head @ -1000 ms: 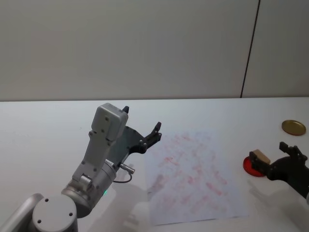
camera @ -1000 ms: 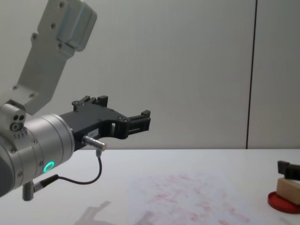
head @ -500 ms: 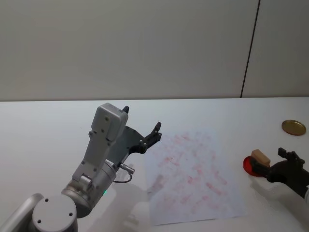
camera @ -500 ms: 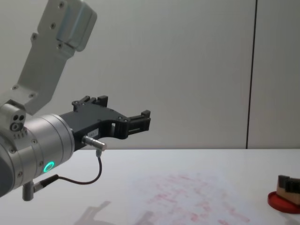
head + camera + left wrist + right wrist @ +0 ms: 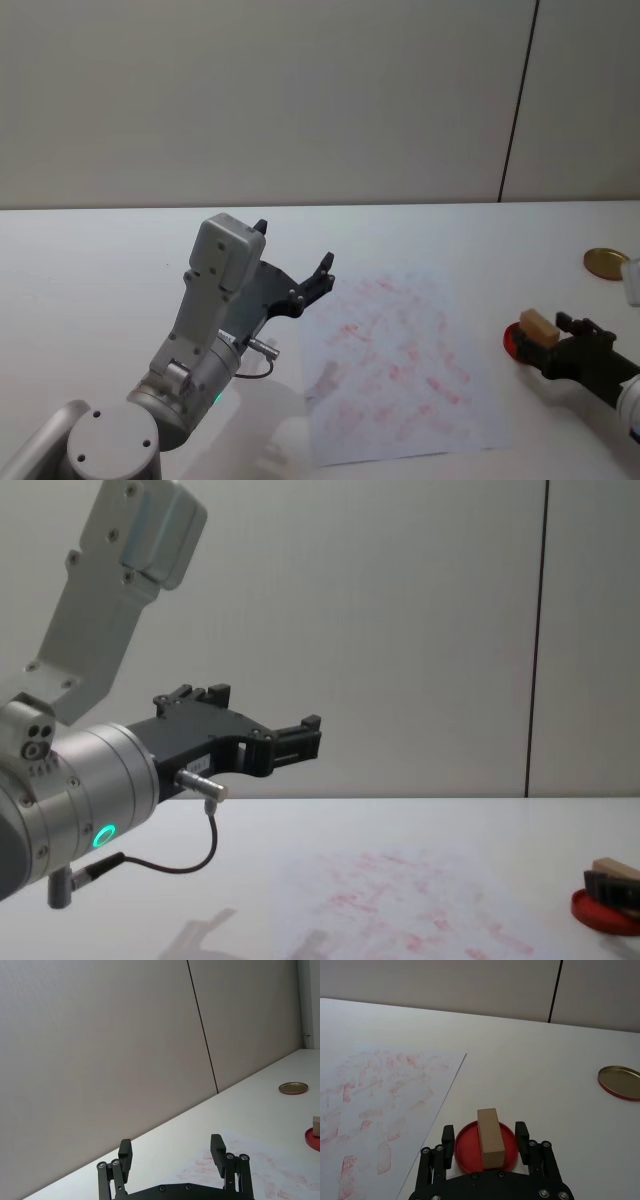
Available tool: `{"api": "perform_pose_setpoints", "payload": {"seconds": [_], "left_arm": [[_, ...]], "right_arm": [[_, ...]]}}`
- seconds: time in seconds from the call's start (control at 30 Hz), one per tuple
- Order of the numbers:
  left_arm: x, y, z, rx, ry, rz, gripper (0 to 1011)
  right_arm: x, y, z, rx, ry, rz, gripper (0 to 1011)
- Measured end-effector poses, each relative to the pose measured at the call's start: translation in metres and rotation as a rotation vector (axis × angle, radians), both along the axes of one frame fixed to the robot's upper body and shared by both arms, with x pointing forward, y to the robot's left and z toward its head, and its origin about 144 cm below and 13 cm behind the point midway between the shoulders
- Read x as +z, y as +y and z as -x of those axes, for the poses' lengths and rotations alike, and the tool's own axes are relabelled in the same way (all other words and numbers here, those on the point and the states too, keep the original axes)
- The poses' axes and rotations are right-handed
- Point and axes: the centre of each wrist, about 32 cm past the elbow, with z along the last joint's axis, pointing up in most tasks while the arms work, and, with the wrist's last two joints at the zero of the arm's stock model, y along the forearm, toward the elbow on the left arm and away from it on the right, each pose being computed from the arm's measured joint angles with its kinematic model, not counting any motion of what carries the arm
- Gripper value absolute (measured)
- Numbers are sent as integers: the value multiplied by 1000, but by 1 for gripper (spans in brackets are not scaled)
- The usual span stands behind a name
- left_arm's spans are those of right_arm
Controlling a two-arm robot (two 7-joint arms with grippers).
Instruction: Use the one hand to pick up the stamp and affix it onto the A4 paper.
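Right tool (image 5: 485,1133), spread, straddles the stamp (image 5: 490,1141) on the red pad (image 5: 464,1148), untouched; left tool (image 5: 171,1146) spread aloft.

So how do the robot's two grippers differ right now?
The left gripper hangs high above the table beside the A4 paper, with nothing between its fingers. The right gripper sits low, its fingers either side of the stamp standing on the red ink pad. Both are black, two-fingered and open.
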Motion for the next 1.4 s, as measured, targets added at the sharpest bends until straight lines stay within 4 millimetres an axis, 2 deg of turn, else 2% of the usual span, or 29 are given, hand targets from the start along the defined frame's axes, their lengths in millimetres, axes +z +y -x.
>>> {"api": "perform_pose_setpoints", "payload": {"seconds": [0.2,0.37,0.43,0.47,0.6,1.07,1.4], "left_arm": [[0,0,0,0,0,0,993],[0,0,0,0,0,0,993],[0,0,0,0,0,0,993],[0,0,0,0,0,0,993],[0,0,0,0,0,0,993],[0,0,0,0,0,0,993],[0,0,0,0,0,0,993]], "right_arm": [[-2,1,-3,2,7,5,617],[-4,2,-5,4,8,9,430],[-4,2,-6,4,8,10,392],[-4,2,-6,4,7,12,331],[-4,3,-6,5,3,15,229],[5,11,-6,61,-76,35,220],[14,33,-9,163,-107,19,220]]}}
